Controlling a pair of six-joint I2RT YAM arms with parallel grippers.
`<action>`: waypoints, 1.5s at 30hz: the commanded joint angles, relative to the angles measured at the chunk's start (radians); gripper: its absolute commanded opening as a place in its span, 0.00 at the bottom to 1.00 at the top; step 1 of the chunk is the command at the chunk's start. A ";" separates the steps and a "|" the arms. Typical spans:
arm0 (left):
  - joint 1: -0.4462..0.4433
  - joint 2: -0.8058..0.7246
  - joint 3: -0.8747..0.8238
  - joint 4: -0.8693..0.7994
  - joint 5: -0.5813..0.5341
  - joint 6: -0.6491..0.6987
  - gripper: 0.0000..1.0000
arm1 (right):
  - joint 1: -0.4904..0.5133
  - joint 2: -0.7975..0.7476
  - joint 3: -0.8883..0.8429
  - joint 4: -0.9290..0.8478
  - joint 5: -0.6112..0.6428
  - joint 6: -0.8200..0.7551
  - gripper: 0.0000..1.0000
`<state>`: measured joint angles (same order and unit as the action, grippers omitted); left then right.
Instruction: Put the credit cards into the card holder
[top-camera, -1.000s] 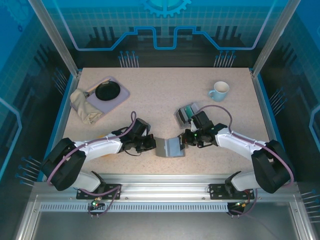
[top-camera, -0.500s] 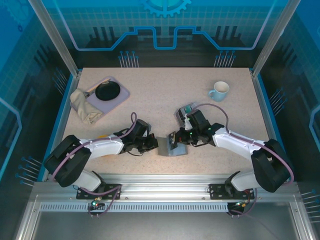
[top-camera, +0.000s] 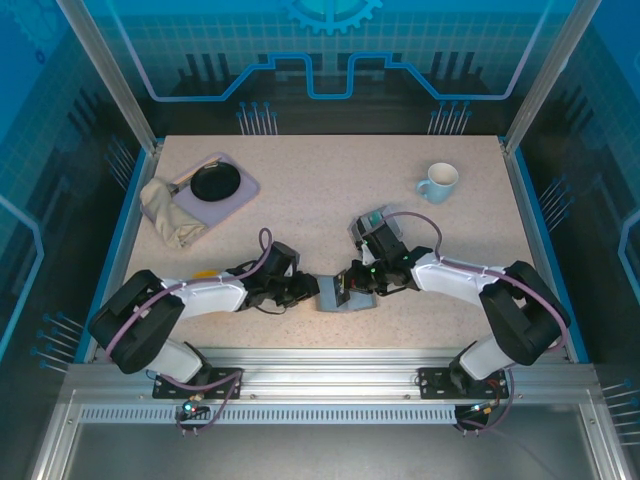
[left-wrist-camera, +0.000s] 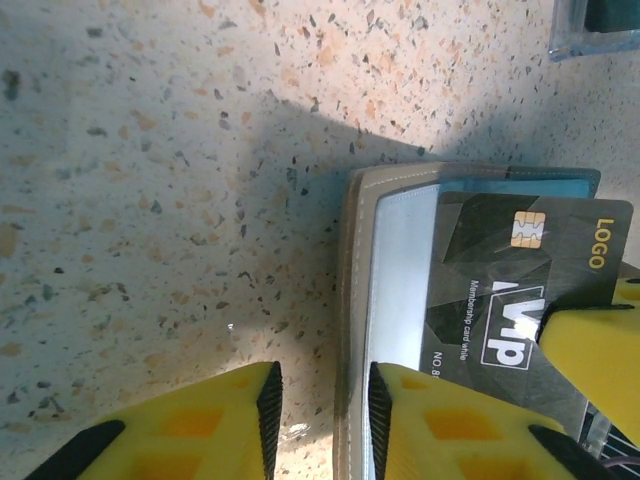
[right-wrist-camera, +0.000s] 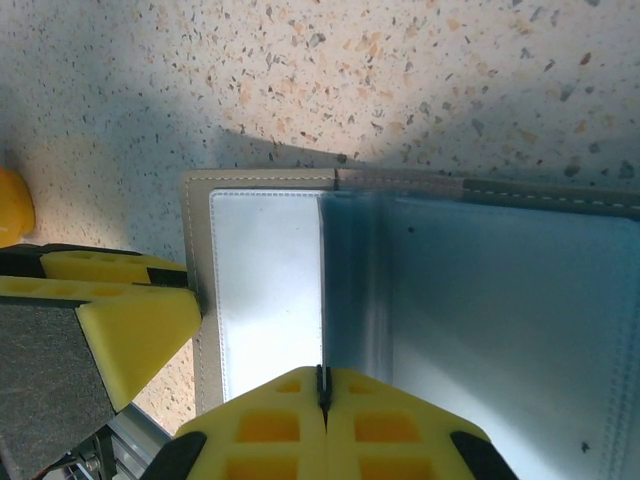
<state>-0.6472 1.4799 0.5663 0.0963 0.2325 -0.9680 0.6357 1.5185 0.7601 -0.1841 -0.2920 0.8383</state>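
From above, the counter (top-camera: 300, 190) is flat and speckled like sand. The card holder (top-camera: 338, 302) lies open close to the near edge, in the middle. It is a thin grey rectangle. The left claw (top-camera: 305, 291) is at its left side, and the right claw (top-camera: 352, 283) reaches over it from the right. Just behind the right claw sits a clear plastic box (top-camera: 370, 222) with teal credit cards (top-camera: 376, 218) in it. A pale mug (top-camera: 438, 181) stands well away at the far right. At the far left is a flat tray (top-camera: 240, 195) with a round black pan (top-camera: 214, 181) on it. A soft crumpled cloth (top-camera: 168, 212) touches the tray's left side.

In the left wrist view, two blocky yellow fingers (left-wrist-camera: 200, 430) stand a little apart, so the left claw is open and holds nothing. The holder's stitched grey rim lies in the gap. A dark credit card (left-wrist-camera: 500, 270) with a gold chip and the yellow word LOGO lies over the holder's pale pocket. A yellow finger of the right claw pinches its right end.

In the right wrist view, the right claw's fingers are pressed shut on that thin card, seen edge-on. Under them, the holder's left half is pale and smooth, and its right half is see-through blue. A yellow fingertip of the left claw touches the holder's left rim.
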 joint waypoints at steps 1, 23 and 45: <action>-0.003 -0.004 -0.004 -0.004 0.000 0.017 0.30 | -0.006 -0.028 -0.013 0.021 -0.016 0.009 0.03; -0.006 0.105 0.048 -0.058 0.001 0.067 0.11 | -0.090 0.004 -0.104 0.120 -0.113 -0.013 0.03; -0.005 0.102 0.067 -0.092 -0.012 0.068 0.09 | -0.089 -0.007 -0.162 0.182 -0.139 -0.055 0.02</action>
<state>-0.6483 1.5627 0.6147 0.0406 0.2325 -0.9165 0.5491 1.5246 0.6033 0.0521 -0.4278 0.8314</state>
